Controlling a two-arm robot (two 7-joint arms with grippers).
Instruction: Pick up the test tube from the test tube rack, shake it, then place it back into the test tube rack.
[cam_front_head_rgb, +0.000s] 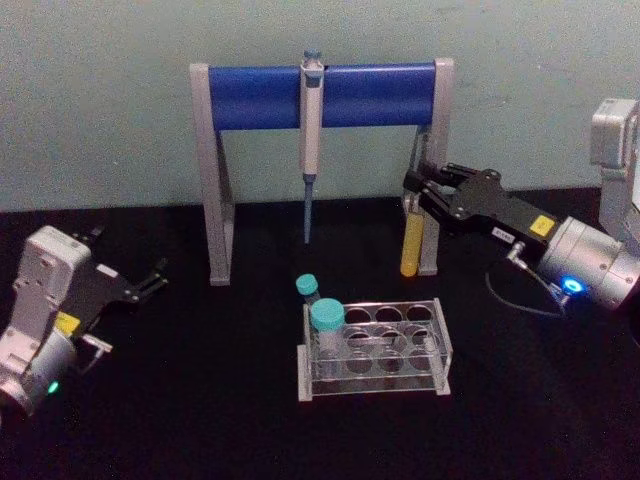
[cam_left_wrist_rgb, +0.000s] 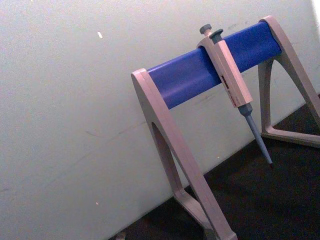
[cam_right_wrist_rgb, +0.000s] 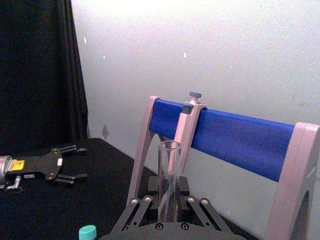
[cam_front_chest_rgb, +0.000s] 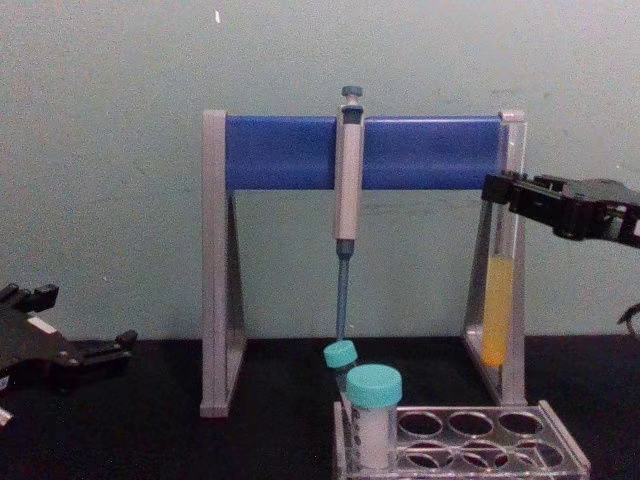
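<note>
While right tool (cam_front_head_rgb: 418, 190) clamps test tube (cam_front_head_rgb: 410, 245) beside pipette stand (cam_front_head_rgb: 250, 95) leg — test tube rack (cam_front_head_rgb: 443, 342) nearer — left tool (cam_front_head_rgb: 150, 280) open, far left.

Test tube (cam_front_head_rgb: 410, 245): tall, slender, clear glass, uncapped, round-bottomed. Yellow-orange liquid fills the lower part; upper part clear. Pose upright. Out of the rack, gripped near its open top by the right gripper (cam_front_head_rgb: 416, 188), whose fingers are closed on the glass. Position: behind the rack's right end, apart from it.

Test tube rack (cam_front_head_rgb: 396, 326): low, clear greyish plastic, rows of round holes in the top plate. Stands flat on the black worktop (cam_front_head_rgb: 200, 400), centre front.
</note>
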